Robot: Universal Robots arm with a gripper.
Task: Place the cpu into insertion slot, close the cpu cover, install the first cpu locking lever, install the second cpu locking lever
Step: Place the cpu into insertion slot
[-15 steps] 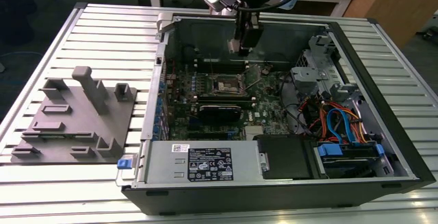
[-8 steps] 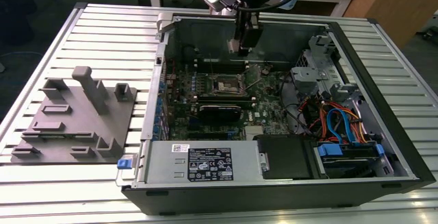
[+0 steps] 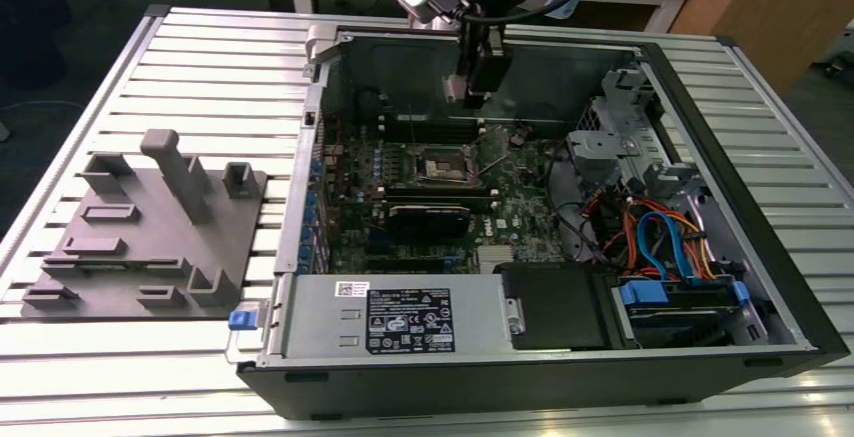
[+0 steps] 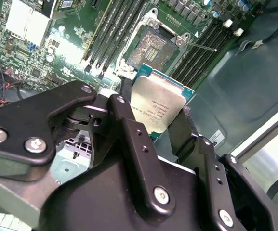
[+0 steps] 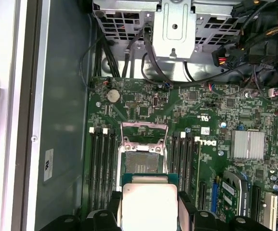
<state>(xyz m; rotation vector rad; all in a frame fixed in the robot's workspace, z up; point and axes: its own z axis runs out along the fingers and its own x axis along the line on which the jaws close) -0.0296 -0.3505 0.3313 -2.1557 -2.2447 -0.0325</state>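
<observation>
Over the case (image 3: 534, 382) on the tabletop (image 3: 200, 37), I pinch the cpu (image 4: 158, 108) between the fingers (image 4: 129, 130), insertion slot (image 5: 143, 159) unfilled, cpu cover (image 5: 144, 124) raised.

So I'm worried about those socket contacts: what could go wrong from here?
The hand grips the cpu by its edges, in the air near the insertion slot; a slip or skewed landing could bend contacts. The open cpu cover stands beside the slot, so the cpu might catch it.

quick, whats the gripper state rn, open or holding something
Gripper: shut on the cpu, which is held between its fingers and is not yet in the insertion slot.
</observation>
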